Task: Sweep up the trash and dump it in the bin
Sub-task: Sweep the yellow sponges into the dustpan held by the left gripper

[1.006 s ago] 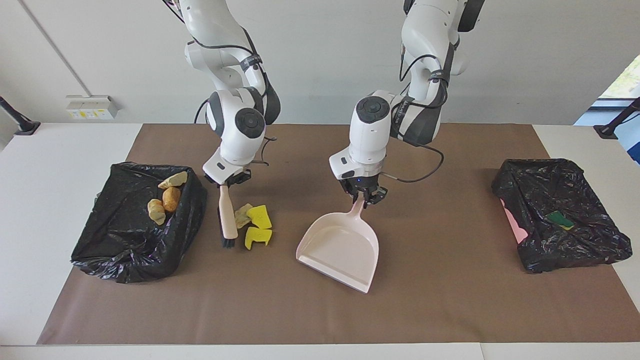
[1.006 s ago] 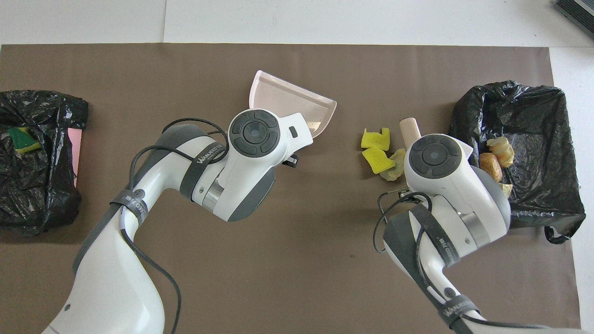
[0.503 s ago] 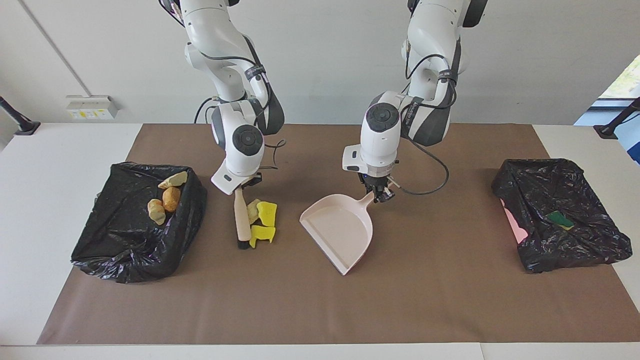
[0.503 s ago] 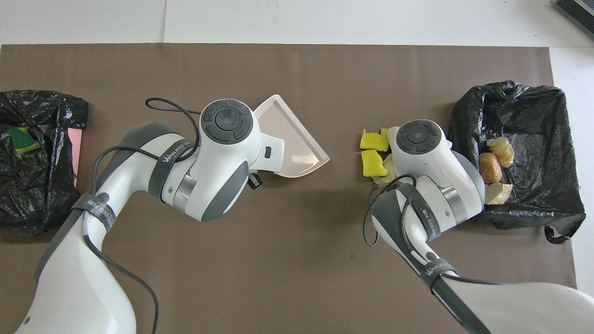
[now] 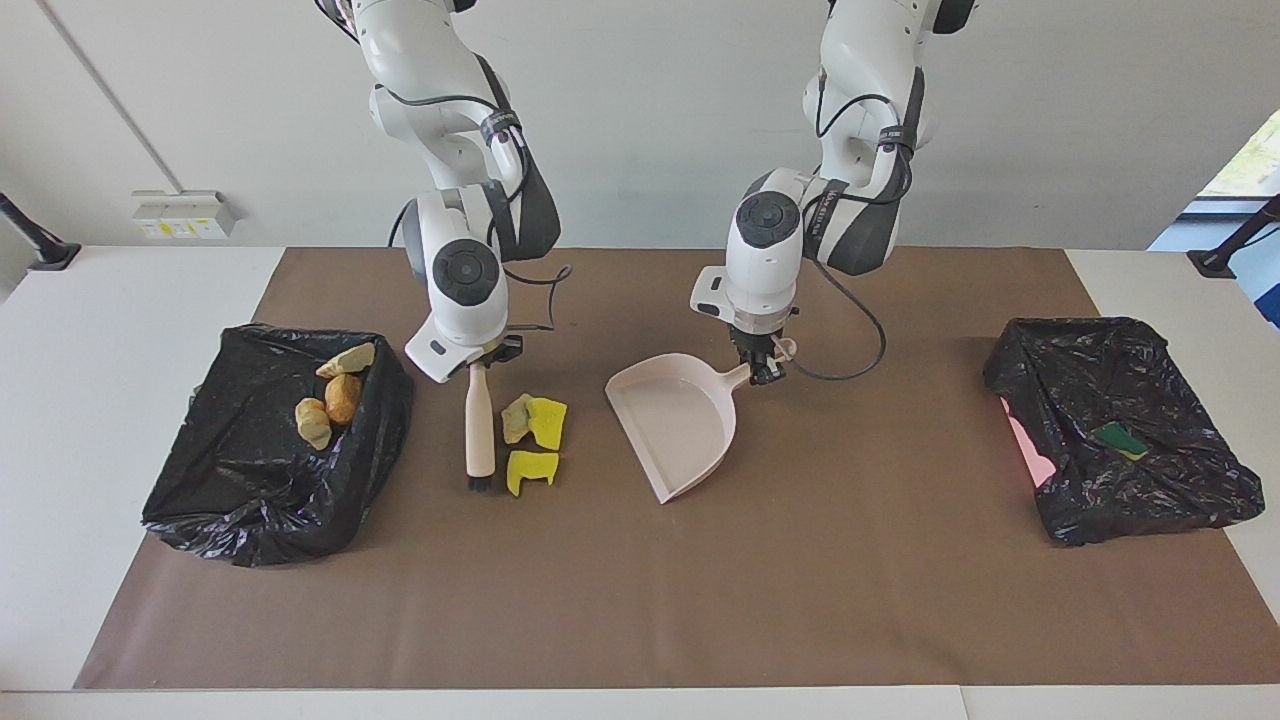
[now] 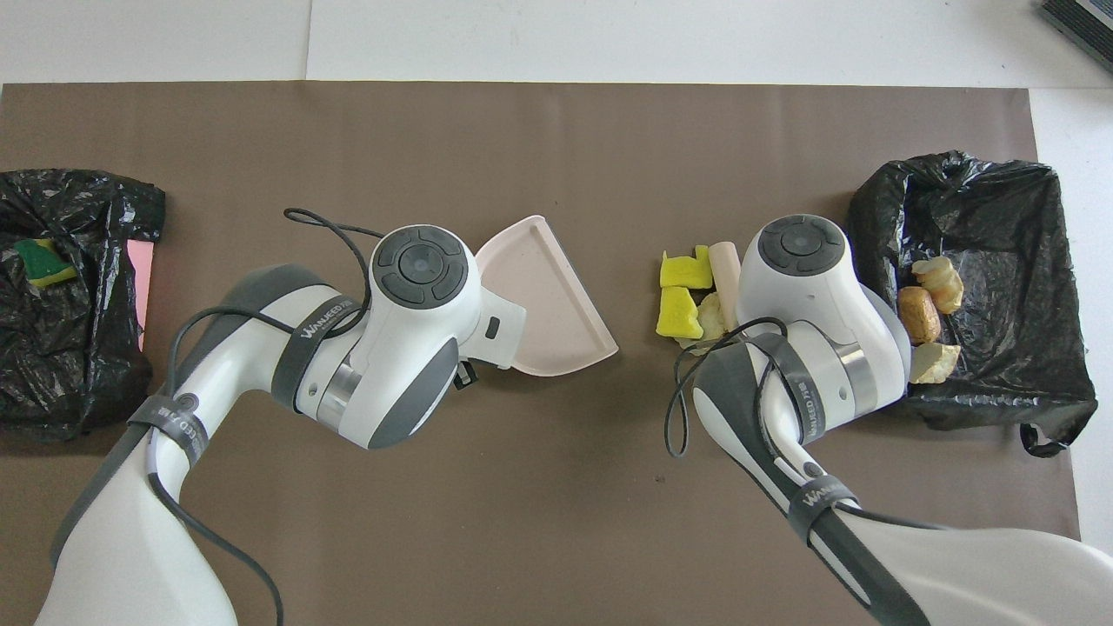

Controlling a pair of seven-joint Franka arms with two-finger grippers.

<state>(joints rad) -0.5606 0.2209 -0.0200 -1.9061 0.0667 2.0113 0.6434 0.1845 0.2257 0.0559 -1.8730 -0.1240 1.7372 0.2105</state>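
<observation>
My right gripper (image 5: 480, 360) is shut on the handle of a small brush (image 5: 480, 430) (image 6: 723, 265), whose bristles rest on the brown mat. Beside the brush lie three sponge scraps of trash: two yellow ones (image 5: 548, 422) (image 5: 530, 468) (image 6: 685, 271) and a paler one (image 5: 517, 417). My left gripper (image 5: 762, 372) is shut on the handle of the pink dustpan (image 5: 675, 425) (image 6: 548, 304), whose wide lip faces the scraps across a small gap. Three tan-orange bread chunks (image 5: 343, 397) (image 6: 922, 313) lie in the black-bagged bin (image 5: 250, 490) (image 6: 1000, 217) at the right arm's end.
A second black-bagged bin (image 5: 1120, 380) (image 6: 69, 348) stands at the left arm's end of the table, holding a green-and-yellow sponge piece (image 5: 1120, 438) (image 6: 39, 261). The brown mat (image 5: 640, 600) covers the table's middle. In the overhead view both wrists hide the grippers.
The brush has pushed the scraps toward the dustpan. My left arm has drawn the dustpan nearer to the robots and turned its lip toward the scraps.
</observation>
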